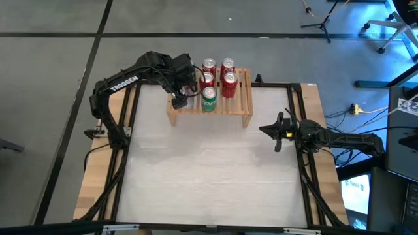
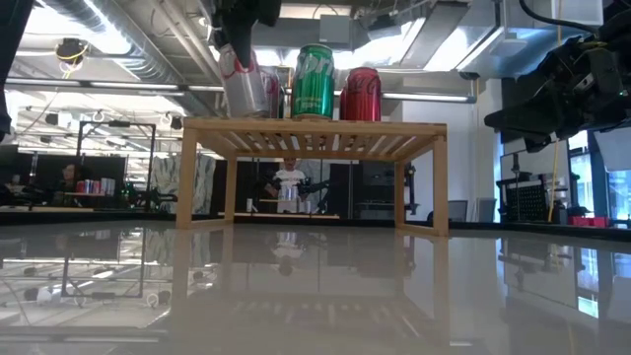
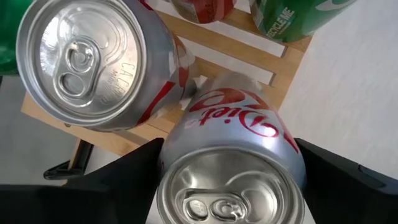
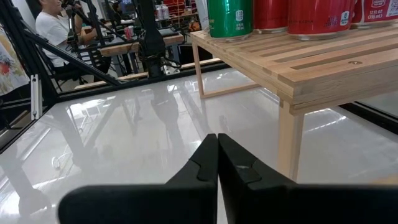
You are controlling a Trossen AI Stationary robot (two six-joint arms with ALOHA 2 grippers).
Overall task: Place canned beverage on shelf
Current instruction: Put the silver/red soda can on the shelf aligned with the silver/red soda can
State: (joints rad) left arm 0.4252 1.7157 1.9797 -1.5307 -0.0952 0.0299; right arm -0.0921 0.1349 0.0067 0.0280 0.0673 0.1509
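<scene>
The left gripper [image 1: 179,96] is seen at the shelf's left end, its dark fingers [image 3: 124,171] spread wide on either side of a silver diet cola can [image 3: 233,162]. Firm contact cannot be told. The can stands on the slatted shelf [image 1: 245,98], its long axis roughly upright, pull-tab end up. Only the low view shows it tilted slightly. The right gripper [image 4: 217,163] is closed and empty at the table's right.

Worktop [image 1: 209,170]: pale glossy surface, bearing one light wooden shelf [image 1: 241,108] at its far edge. Shelf has slatted top and solid side legs. On the slats stand red, silver and green cans [image 1: 208,99], upright, closely grouped left of centre.
</scene>
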